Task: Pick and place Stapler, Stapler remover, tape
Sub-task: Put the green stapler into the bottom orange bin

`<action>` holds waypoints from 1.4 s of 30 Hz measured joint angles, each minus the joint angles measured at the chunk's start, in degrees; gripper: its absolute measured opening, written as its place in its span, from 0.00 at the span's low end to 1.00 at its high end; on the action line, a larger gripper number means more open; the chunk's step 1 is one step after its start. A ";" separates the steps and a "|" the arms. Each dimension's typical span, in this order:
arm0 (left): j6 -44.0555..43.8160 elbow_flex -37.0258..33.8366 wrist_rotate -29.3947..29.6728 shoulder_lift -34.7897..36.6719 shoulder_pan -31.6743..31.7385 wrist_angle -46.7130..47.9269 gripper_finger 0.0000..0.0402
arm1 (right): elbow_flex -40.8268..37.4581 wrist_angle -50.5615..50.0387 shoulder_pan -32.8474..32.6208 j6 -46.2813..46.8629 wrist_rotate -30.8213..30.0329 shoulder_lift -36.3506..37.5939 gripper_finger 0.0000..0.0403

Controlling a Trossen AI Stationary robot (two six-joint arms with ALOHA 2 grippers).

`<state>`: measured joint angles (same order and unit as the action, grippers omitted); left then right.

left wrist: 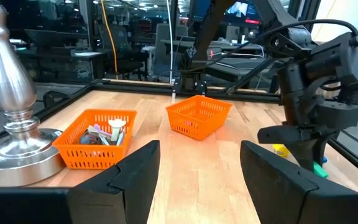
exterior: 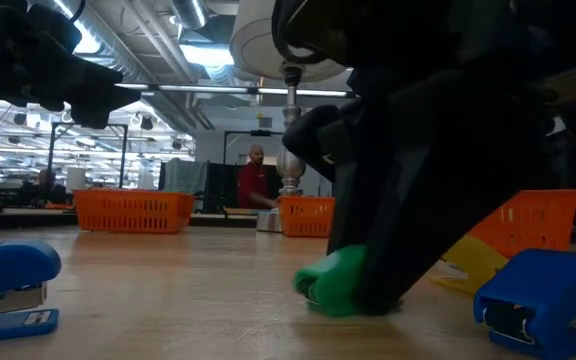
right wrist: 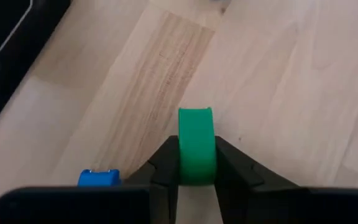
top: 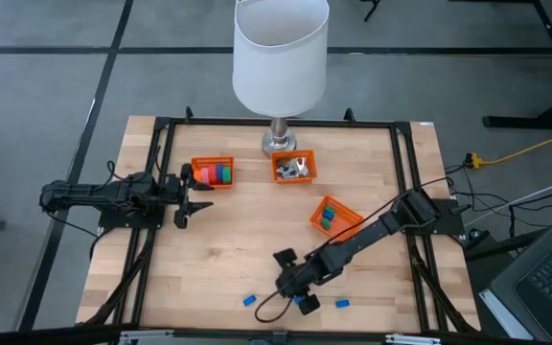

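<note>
Two arms noted. My left gripper (top: 185,203) waits, jaws released, beside the tape (top: 220,173) basket (top: 199,164). My right gripper (top: 296,290) clenches a green stapler (right wrist: 196,146) low on the table (top: 247,240), presumably for lifting.

Grey floor (top: 46,86) lay around the wooden table (top: 247,240), crossed by dark seams. A white lamp shade (top: 280,53) stood over a silver base (top: 279,144) at the far edge. Beyond, an open hall ran under ceiling light strips (exterior: 178,90); a person in red (exterior: 256,180) sat at a distant desk. A yellow cable (top: 525,151) trailed right.
</note>
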<state>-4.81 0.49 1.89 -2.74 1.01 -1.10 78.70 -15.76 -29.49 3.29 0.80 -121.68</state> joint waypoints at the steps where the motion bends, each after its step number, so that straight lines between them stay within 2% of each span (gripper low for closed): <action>1: 0.00 -0.01 0.00 0.00 -0.01 0.00 0.54 | 0.00 -0.21 0.15 0.75 0.21 0.14 0.18; 9: 0.01 0.01 0.00 0.00 -0.01 0.00 0.54 | -0.15 -0.64 0.44 1.77 0.26 5.24 0.18; 15: -0.01 0.00 0.00 0.00 -0.01 0.00 0.54 | -0.13 -4.01 0.45 2.79 -4.22 10.04 0.18; 21: 0.02 0.01 0.00 0.00 0.00 -0.02 0.54 | -0.11 -7.49 0.45 3.98 -5.73 13.91 0.18; 24: 0.00 0.01 0.00 0.00 0.00 -0.07 0.54 | -0.11 -10.12 0.45 4.02 -5.94 15.65 0.19; 32: -0.01 0.01 0.00 0.00 0.00 -0.02 0.54 | -0.14 -19.78 0.70 6.40 -11.91 21.19 0.19; 37: 0.00 0.00 0.00 0.00 -0.01 -0.03 0.54 | -2.85 -21.04 1.57 8.58 -13.38 24.92 0.20; 42: 0.01 -0.01 0.00 0.00 0.00 -0.02 0.54 | -9.49 -20.37 2.80 12.45 -14.99 30.15 0.20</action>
<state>-4.80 0.48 1.89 -2.74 1.00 -1.13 69.21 -36.13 -26.70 15.74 -14.19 -91.53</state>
